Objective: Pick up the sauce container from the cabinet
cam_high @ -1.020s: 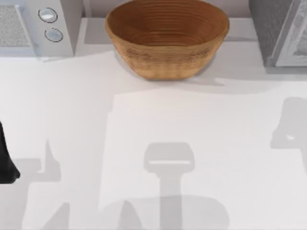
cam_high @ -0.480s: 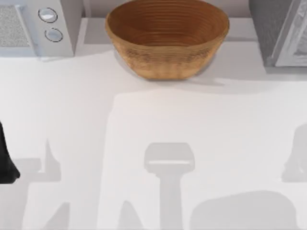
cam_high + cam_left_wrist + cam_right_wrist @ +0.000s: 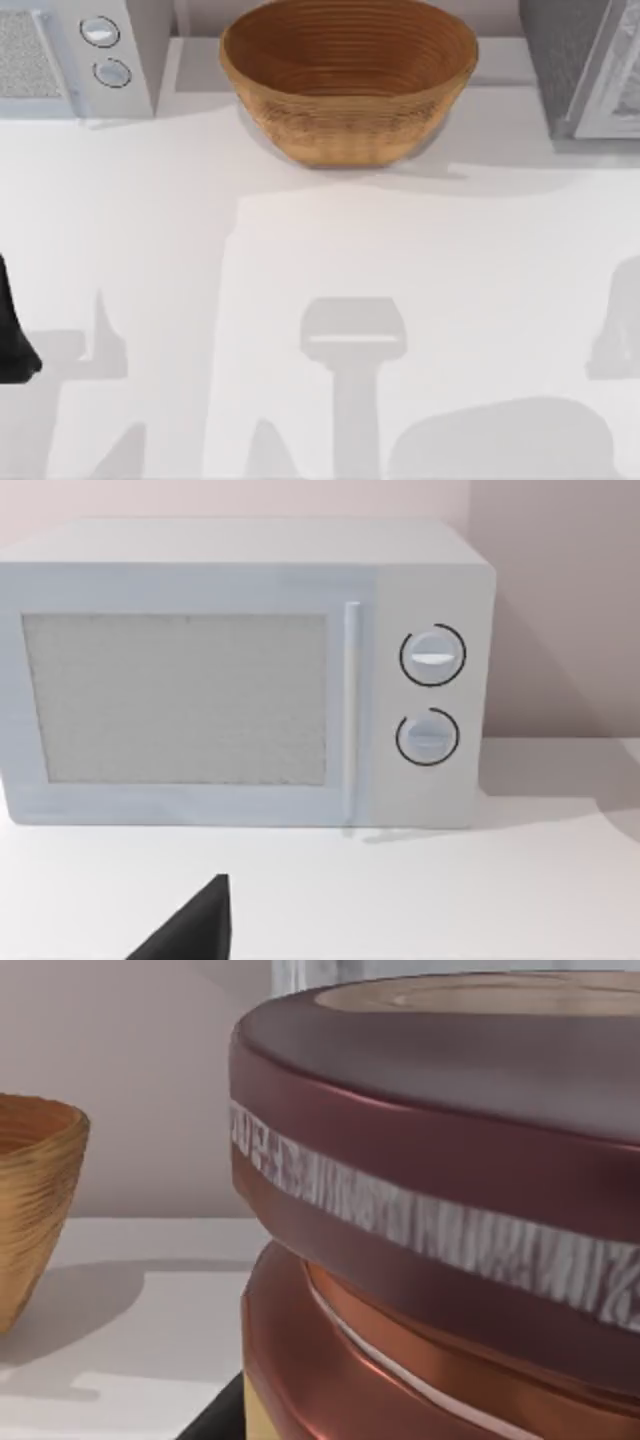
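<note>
The sauce container (image 3: 440, 1210) is sitting right up against my right wrist camera, its dark maroon lid with a pale ribbed band running around the rim and a tan patch on top, and the orange-brown body showing below. A dark sliver (image 3: 215, 1418), probably part of my right gripper, is poking in beside the base of the jar, but I cannot tell whether those fingers are spread or pinching anything. Past the jar, the woven brown bowl (image 3: 30, 1210) is standing on the white surface (image 3: 150, 1310) against a pale wall.

On my left side, a black finger tip (image 3: 190, 930) is jutting into the left wrist view, hanging over the white table with nothing between or against it that I can see; how the left fingers are standing I cannot tell either. Ahead of it the white microwave (image 3: 240, 670) is sitting with its door closed and two round dials (image 3: 432, 655) stacked on its panel.

From above, my left arm (image 3: 12, 330) is showing as a dark shape at the table's left edge. The bowl (image 3: 345, 80) is resting at the far middle of the table (image 3: 300, 250), the microwave (image 3: 70, 50) in the far left corner, and a grey cabinet (image 3: 580, 60) in the far right corner.
</note>
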Controlling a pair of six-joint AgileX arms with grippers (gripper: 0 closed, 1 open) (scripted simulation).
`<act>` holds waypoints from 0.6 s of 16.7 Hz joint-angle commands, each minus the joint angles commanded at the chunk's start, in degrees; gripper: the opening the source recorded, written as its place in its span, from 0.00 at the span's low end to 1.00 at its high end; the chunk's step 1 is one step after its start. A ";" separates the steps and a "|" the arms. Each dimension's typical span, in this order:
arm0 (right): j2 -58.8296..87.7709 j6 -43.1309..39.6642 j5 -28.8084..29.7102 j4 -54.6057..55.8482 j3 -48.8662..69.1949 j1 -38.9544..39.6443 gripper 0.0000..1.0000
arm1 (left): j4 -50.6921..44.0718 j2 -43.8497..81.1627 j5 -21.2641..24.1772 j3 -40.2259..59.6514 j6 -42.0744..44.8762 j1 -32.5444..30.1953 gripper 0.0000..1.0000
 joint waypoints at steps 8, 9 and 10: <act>25.03 0.72 -7.49 22.03 6.02 2.22 0.00 | 0.00 0.00 0.00 0.00 0.00 0.00 1.00; 29.89 0.82 -8.93 25.92 6.96 2.59 0.00 | 0.00 0.00 0.00 0.00 0.00 0.00 1.00; 34.98 0.91 -10.44 29.94 7.92 2.96 0.00 | 0.00 0.00 0.00 0.00 0.00 0.00 1.00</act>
